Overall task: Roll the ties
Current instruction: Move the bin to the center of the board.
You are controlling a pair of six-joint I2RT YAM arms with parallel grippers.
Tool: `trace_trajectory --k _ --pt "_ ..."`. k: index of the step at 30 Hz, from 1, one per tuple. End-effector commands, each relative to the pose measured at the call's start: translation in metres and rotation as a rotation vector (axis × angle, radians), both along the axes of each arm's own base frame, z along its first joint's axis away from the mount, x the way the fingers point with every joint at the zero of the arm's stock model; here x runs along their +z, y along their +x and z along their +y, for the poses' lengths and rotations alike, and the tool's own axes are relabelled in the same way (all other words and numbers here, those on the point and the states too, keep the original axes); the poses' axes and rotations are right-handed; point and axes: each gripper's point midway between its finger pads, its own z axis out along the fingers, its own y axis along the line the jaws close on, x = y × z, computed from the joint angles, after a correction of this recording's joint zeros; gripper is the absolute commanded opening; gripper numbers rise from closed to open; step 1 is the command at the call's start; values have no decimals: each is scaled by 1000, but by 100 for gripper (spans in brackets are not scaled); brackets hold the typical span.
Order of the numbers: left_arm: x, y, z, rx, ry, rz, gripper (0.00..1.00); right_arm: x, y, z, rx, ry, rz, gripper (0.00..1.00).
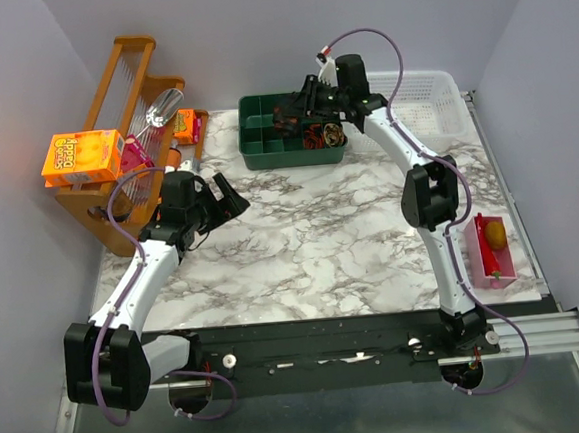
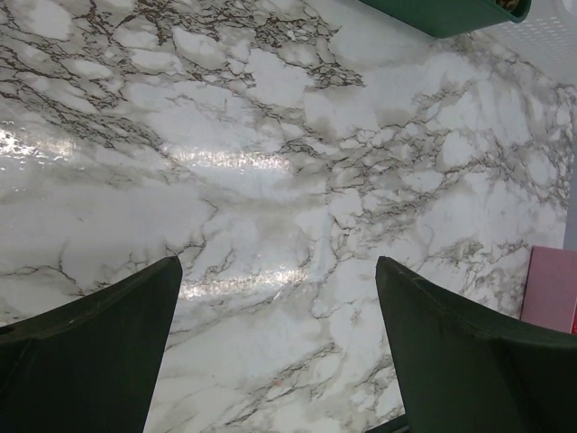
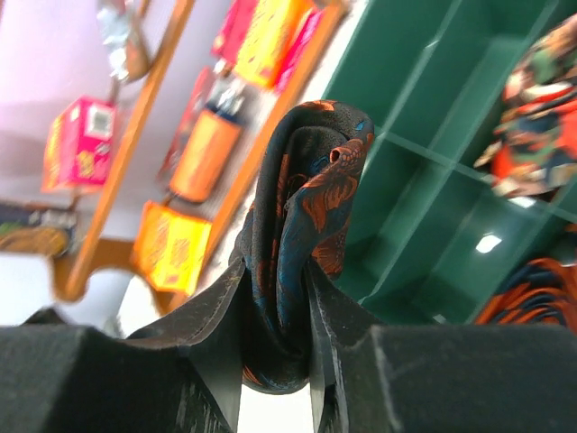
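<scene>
Two slender arms are seen, the left arm [image 1: 139, 278] and the right arm [image 1: 452, 264], each built of white link shells joined by blocky black joint housings. A thin purple cable [image 1: 100, 377] is looped along each arm. The bases are mounted on a black rail [image 1: 310, 347]. The fingers [image 2: 90, 361] of the left gripper [image 2: 279, 271] are shown as broad, dark, matte wedges with blunt tips; the right gripper [image 3: 275, 271] is finished in black as well.
</scene>
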Motion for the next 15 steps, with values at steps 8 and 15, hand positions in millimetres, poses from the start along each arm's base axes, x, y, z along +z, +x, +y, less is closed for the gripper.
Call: trace_trajectory --k 8,15 --pt "-7 3 2 -15 35 12 99 10 30 -18 -234 -126 -192 34" --pt "8 25 -1 -28 51 -15 99 0 39 -27 -331 -205 -244 32"
